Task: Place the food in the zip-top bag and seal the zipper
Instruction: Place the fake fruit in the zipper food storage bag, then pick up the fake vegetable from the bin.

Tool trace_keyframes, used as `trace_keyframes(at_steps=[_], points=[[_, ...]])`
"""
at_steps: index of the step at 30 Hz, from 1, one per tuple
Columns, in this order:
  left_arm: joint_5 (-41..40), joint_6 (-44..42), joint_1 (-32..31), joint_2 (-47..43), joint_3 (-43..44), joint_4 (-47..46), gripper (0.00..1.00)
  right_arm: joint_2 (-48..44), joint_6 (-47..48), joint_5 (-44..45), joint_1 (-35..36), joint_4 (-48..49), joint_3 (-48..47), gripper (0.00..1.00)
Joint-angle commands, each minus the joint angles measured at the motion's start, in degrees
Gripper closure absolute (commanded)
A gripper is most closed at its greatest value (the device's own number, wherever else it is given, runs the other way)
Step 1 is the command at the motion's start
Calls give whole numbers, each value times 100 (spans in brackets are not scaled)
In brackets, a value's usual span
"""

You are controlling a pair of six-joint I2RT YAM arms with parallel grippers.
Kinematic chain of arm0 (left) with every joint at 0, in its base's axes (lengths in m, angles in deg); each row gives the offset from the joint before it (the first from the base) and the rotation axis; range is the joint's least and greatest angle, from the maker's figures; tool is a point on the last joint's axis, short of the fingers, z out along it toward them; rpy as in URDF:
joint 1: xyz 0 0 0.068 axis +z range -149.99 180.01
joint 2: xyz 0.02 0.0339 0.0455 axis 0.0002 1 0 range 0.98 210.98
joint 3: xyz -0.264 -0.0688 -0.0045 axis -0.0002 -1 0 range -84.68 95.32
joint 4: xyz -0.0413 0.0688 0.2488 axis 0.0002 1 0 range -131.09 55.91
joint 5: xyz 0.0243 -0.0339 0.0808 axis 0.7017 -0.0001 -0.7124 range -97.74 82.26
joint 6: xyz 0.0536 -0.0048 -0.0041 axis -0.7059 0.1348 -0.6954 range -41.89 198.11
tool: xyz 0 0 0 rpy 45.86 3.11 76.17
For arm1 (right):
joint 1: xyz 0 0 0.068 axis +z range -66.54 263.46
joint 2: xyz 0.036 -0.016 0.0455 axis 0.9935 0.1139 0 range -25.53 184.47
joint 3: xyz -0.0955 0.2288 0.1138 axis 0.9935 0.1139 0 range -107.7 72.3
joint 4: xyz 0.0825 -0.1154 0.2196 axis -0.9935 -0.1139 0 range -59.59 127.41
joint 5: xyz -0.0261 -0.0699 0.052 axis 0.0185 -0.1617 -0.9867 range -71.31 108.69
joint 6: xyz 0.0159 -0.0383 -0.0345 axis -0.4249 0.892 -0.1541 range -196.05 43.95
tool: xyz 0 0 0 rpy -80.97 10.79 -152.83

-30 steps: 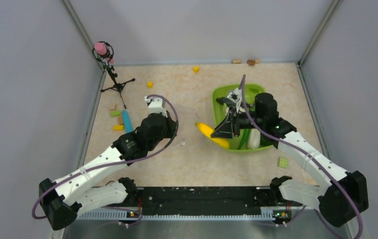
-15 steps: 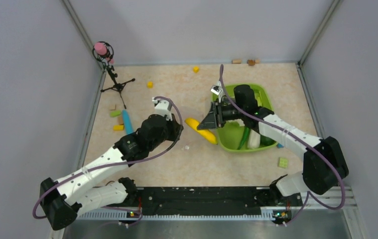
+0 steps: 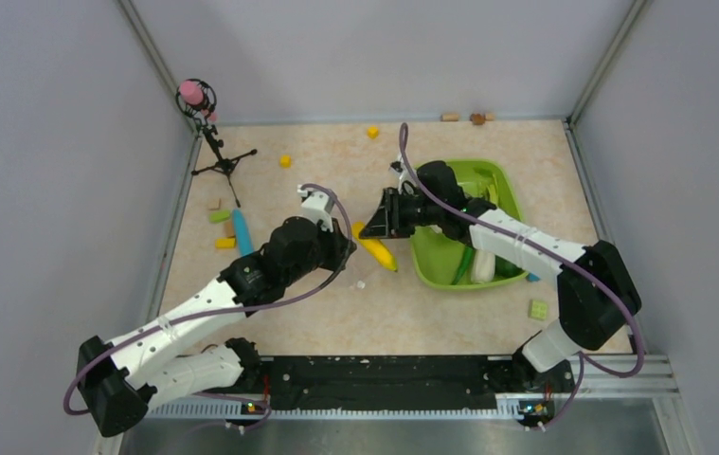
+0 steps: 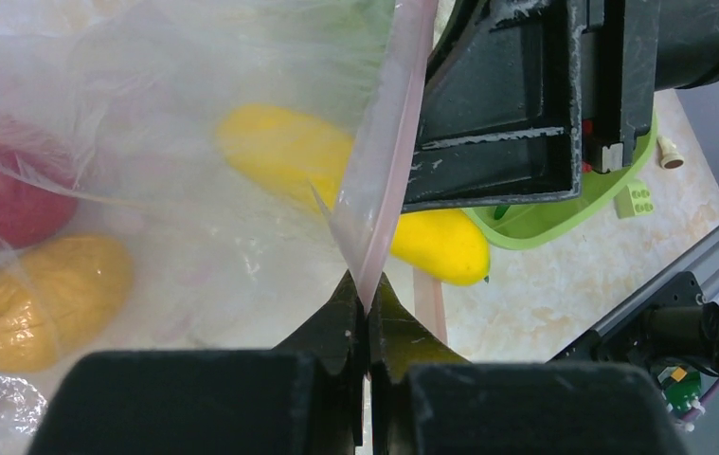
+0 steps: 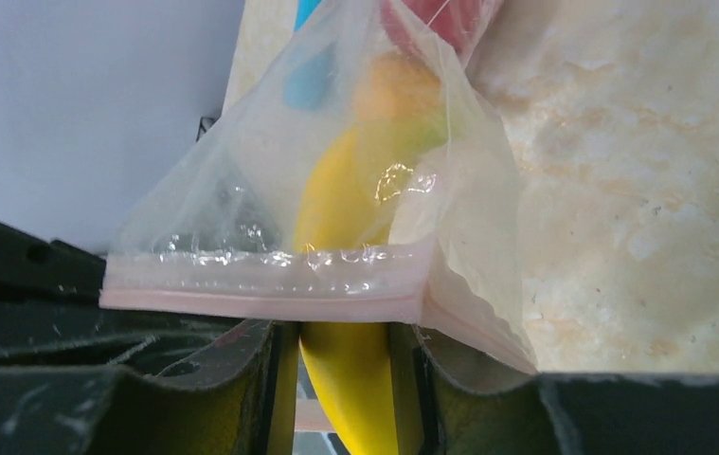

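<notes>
Zip-top bag (image 5: 213, 223) of clear crinkly plastic is in the middle of the beige marbled table (image 3: 384, 313), just left of the lime-green plastic tray (image 3: 493, 185), between the two arms. Its mouth points to the right, toward the tray, and its body stretches away to the left. Whether the body rests on the table I cannot tell. In the tray lie a white toy piece (image 3: 484, 266) and a green stalk (image 3: 468, 256).

The right gripper (image 5: 341, 379) reaches in from the tray side. Its jaws are partly apart and press on both sides of a long yellow toy piece (image 5: 341, 204), smooth and curved like a banana. The left gripper (image 4: 367, 301) has its jaws fully together on the bag's mouth edge.

In the top view the long axis of the long yellow toy piece runs from upper left to lower right. Its upper-left end is past the mouth and shows through the plastic. Its lower-right end, with a small dark tip, is outside and points toward the near edge of the table. Deeper in the bag are a red toy piece (image 4: 0, 199) and an orange toy piece (image 4: 43, 303), side by side.

The pink zipper strip (image 5: 260, 289) runs along the whole mouth. The left gripper pinches it, and the yellow piece passes under it. A small green block (image 3: 538, 309) lies on the table near the tray's near right corner
</notes>
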Motion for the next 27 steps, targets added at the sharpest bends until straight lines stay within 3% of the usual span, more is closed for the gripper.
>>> trace_keyframes(at_steps=[1, 9, 15, 27], points=[[286, -69, 11, 111, 26, -407, 100, -22, -728, 836, 98, 86, -315, 66], [471, -86, 11, 189, 45, -433, 100, -101, -1727, 955, 98, 536, -194, 55], [514, -77, 17, 197, 42, -459, 100, -69, -2160, 1191, 133, 864, -90, 53], [-347, 132, 12, -130, 27, -218, 100, -791, -565, 1567, 191, 41, -59, 35]])
